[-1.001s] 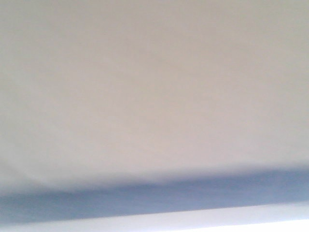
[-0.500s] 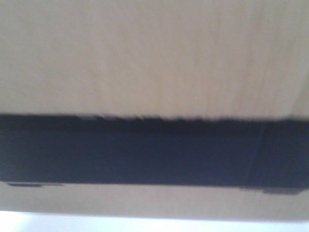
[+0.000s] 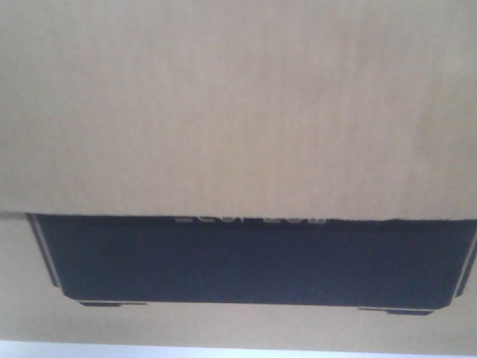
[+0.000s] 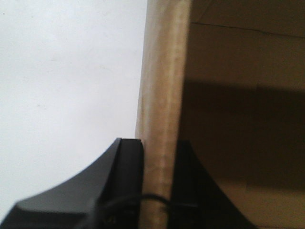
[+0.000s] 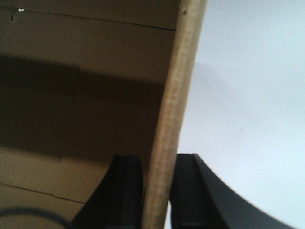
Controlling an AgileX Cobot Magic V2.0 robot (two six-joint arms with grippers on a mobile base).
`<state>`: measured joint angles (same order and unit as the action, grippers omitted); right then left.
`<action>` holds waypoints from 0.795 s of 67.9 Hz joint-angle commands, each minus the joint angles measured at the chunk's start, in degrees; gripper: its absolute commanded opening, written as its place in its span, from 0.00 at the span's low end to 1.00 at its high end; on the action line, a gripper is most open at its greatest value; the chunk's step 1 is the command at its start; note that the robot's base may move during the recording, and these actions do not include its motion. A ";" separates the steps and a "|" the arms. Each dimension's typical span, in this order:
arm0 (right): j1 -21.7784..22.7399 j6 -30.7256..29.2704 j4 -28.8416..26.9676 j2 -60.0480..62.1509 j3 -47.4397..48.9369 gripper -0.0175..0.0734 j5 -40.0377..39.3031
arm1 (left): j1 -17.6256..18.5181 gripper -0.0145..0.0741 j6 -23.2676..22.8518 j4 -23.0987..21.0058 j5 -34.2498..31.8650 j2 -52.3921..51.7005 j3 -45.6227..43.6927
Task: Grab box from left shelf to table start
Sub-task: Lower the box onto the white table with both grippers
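Observation:
The brown cardboard box (image 3: 238, 112) fills the front view; its black printed rectangle (image 3: 246, 261) with a thin white outline sits low, and pale lettering peeks out under a flap edge. My left gripper (image 4: 159, 160) is shut on the box's upright left wall (image 4: 162, 71), one finger (image 4: 128, 167) outside and one inside. My right gripper (image 5: 159, 169) is shut on the right wall (image 5: 178, 86) the same way. A thin pale strip, the table (image 3: 223, 350), shows under the box. The left shelf is out of view.
A plain whitish surface (image 4: 71, 71) lies beyond the box on the left wrist view, and the same pale surface (image 5: 248, 95) shows in the right wrist view. The box blocks all else in front.
The front view went from a blurred pale surface with a blue-grey band to the box close up. The black rectangle has since dropped lower in view and sharpened, showing its outline and lettering.

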<state>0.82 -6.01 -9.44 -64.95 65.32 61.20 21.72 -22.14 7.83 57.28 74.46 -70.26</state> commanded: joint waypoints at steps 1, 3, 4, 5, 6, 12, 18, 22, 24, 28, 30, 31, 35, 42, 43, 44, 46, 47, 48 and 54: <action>-0.25 -2.01 -2.03 -1.05 2.32 0.26 -4.56 | -0.65 0.06 -0.90 2.86 -6.54 0.54 -2.48; -0.25 -2.01 -2.03 -1.88 2.32 0.26 -4.69 | -0.65 0.06 -0.90 2.86 -6.84 1.17 -2.48; -0.25 -2.01 -2.03 -2.28 2.32 0.26 -4.76 | -0.65 0.06 -0.90 2.86 -7.01 1.54 -2.48; -0.25 -2.01 -2.03 -2.48 2.32 0.26 -4.76 | -0.65 0.06 -0.90 2.86 -6.99 1.70 -2.48; -0.25 -2.01 -2.03 -3.06 2.32 0.26 -4.76 | -0.65 0.06 -0.90 2.86 -7.15 2.15 -2.48; -0.25 -2.01 -2.03 -4.92 2.32 0.26 -4.82 | -0.65 0.06 -0.90 1.91 -7.49 3.92 -2.48; -0.25 -2.01 -2.03 -6.32 2.32 0.26 -4.82 | -0.65 0.06 -0.15 0.44 -7.92 5.44 -2.48; -0.25 -2.01 -2.03 -6.45 2.32 0.26 -4.82 | -0.65 0.06 1.95 -1.65 -8.61 6.07 -2.48; -0.25 -2.01 -2.03 -6.45 2.32 0.26 -4.88 | -0.65 0.06 2.51 -2.52 -8.74 6.18 -2.61; -0.25 -2.01 -2.03 -6.34 2.32 0.30 -4.94 | -0.65 0.06 3.25 -4.17 -9.18 6.60 -2.61; -0.25 -2.01 -2.03 -6.26 2.32 0.34 -4.94 | -0.75 0.06 3.67 -4.75 -9.17 6.85 -2.61; -0.25 -2.01 -2.03 -6.26 2.32 0.35 -4.88 | -0.75 0.07 3.69 -5.13 -9.17 6.78 -2.61; -0.25 -2.01 -2.03 -6.26 2.32 0.45 -4.56 | -0.75 0.12 4.06 -5.74 -9.29 6.87 -2.61; -0.25 -2.01 -2.03 -6.26 2.32 0.65 -4.01 | -0.75 0.31 4.28 -5.74 -9.16 6.87 -2.61; -0.25 -2.01 -2.03 -6.26 2.32 0.67 -3.93 | -0.75 0.35 4.28 -5.74 -9.16 6.87 -2.61; -0.25 -2.01 -2.03 -6.26 2.32 0.70 -3.87 | -0.75 0.38 4.28 -5.74 -9.03 6.87 -2.61; -0.25 -2.01 -1.98 -6.26 2.32 0.75 -3.76 | -0.75 0.46 4.28 -5.91 -8.95 6.87 -2.61; -0.25 -2.01 -1.93 -6.26 2.32 0.76 -3.76 | -0.75 0.48 4.28 -6.08 -8.95 6.87 -2.61; -0.25 -2.01 -1.80 -6.26 2.32 0.79 -3.76 | -0.75 0.52 4.28 -6.22 -8.95 6.87 -2.61; -0.25 -2.01 -1.22 -6.26 2.32 0.87 -3.62 | -0.75 0.73 4.28 -6.96 -8.81 6.87 -2.61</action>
<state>0.70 -7.17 -10.13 -72.41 66.08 58.82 20.37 -16.72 5.20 51.70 81.40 -72.30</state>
